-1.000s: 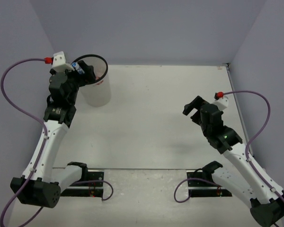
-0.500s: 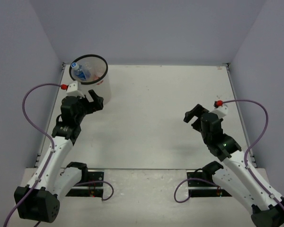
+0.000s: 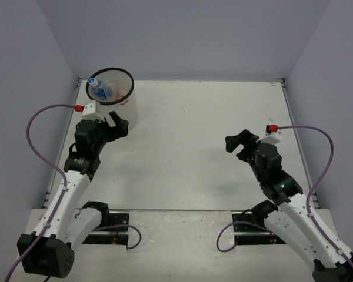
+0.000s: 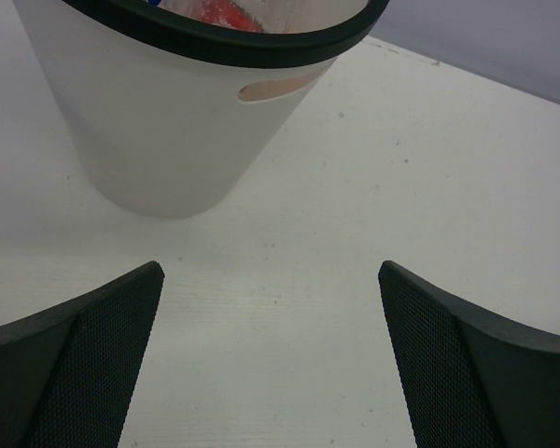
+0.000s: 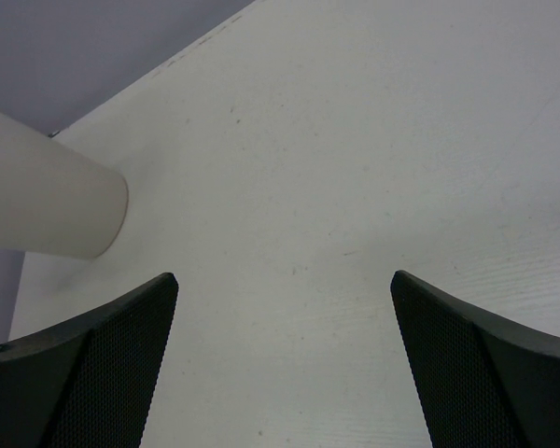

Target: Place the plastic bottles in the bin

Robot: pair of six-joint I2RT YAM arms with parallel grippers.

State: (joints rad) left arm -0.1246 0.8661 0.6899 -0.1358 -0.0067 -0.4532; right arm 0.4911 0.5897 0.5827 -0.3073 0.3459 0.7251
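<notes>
The bin (image 3: 119,111), a translucent white bucket with a black rim, stands at the far left of the table. Inside it I see the blue-labelled bottle (image 3: 97,89) and something red beside it; other bottles are hidden. In the left wrist view the bin (image 4: 159,121) fills the top left, with red showing inside. My left gripper (image 3: 119,124) is open and empty, just in front of the bin. My right gripper (image 3: 238,143) is open and empty over the table's right half. The bin also shows in the right wrist view (image 5: 47,201) at the far left.
Purple-grey walls close the table at the back and both sides. The table's raised edge strip (image 3: 282,84) runs along the far right corner. Purple cables loop beside each arm.
A second ago my left gripper was at the bin's rim with the blue-labelled bottle; it has let it go into the bin and drawn back toward me. The right gripper shifted slightly.
</notes>
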